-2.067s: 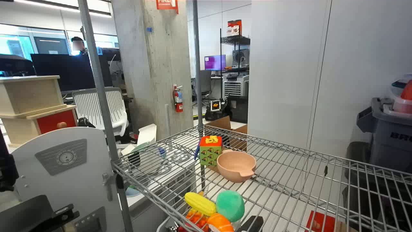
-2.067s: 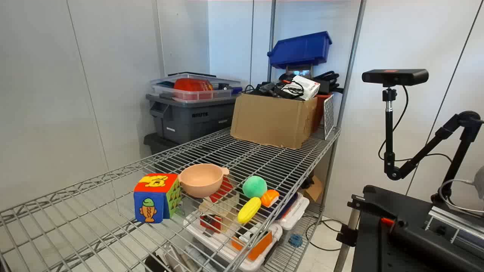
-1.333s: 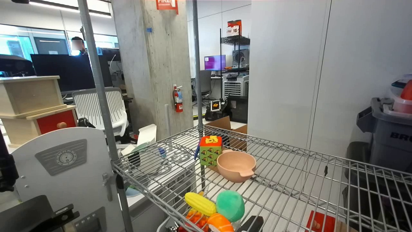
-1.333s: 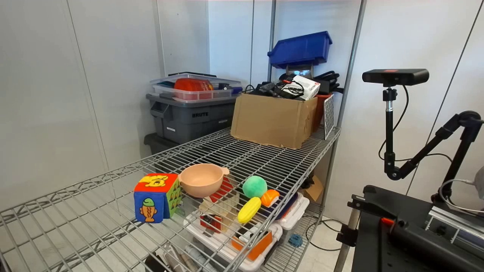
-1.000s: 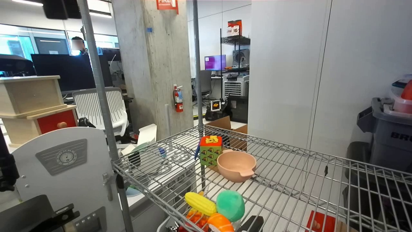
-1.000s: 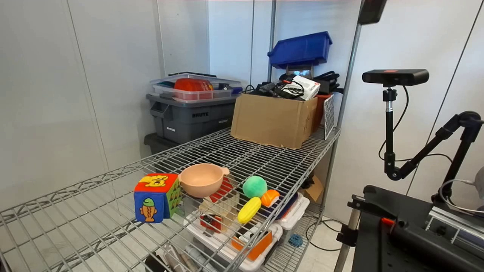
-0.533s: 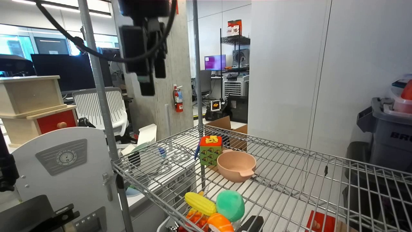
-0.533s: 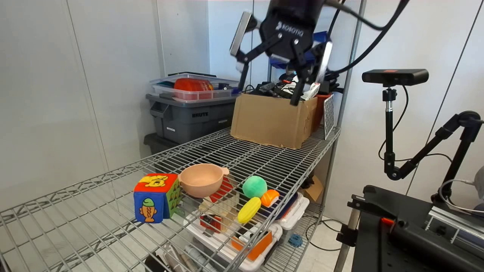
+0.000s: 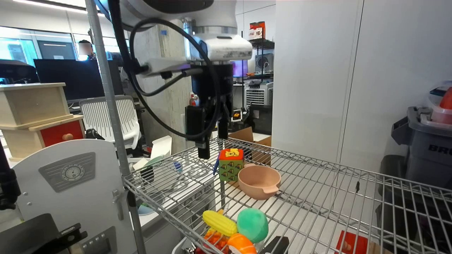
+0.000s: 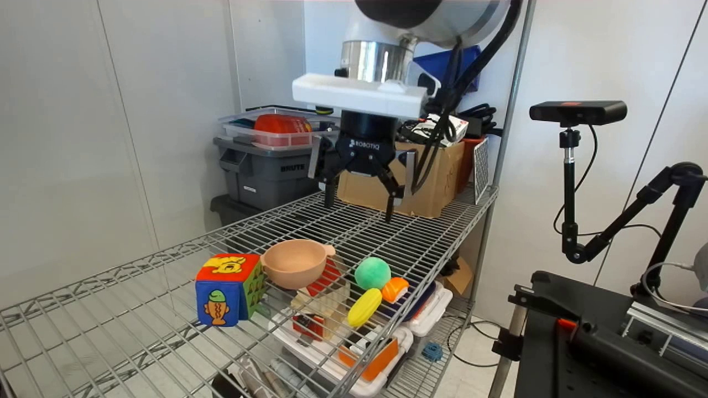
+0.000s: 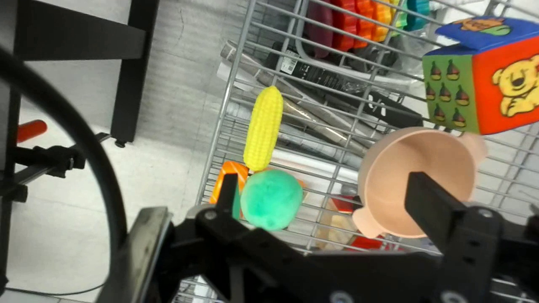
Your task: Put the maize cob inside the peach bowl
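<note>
At left in an ext. view, on wire shelf [image 10: 166, 255], toy cube [image 10: 229, 290], standing flat w/ red top, blue near face & green right side. Farther back, beyond shelf, grey bin [image 10: 265, 182] w/ clear tub [image 10: 240, 132] on top. Next to right, just beside cube (can't tell if touching), peach bowl [image 10: 296, 276], upright w/ mouth up.

Farther right, up in the air above shelf, gripper [image 10: 359, 211], aimed down, at end of Panda arm [image 10: 470, 25], w/ fingers [image 10: 390, 207] spread wide apart. Spread likewise in wrist view, w/ right-side tip in front of bowl & left-side tip by green ball [image 11: 271, 200].

Lower down, on shelf & outside bowl, to its right & apart from it: maize cob [image 10: 364, 308], bright yellow, lying on its side at a slant, w/ near end to left & far end to right. In both ext. views, bunched w/ green ball & orange toy [image 10: 395, 289]. At cob's far end, ball, can't tell if touching; just right of both, close to right shelf edge, orange toy.

Toward far end of shelf, cardboard box [image 10: 433, 194] heaped w/ dark gear [image 10: 480, 116], partly hidden behind gripper. At right, off shelf, black cam [image 10: 578, 113] on jointed stand [image 10: 569, 193], over black table [image 10: 545, 337].
</note>
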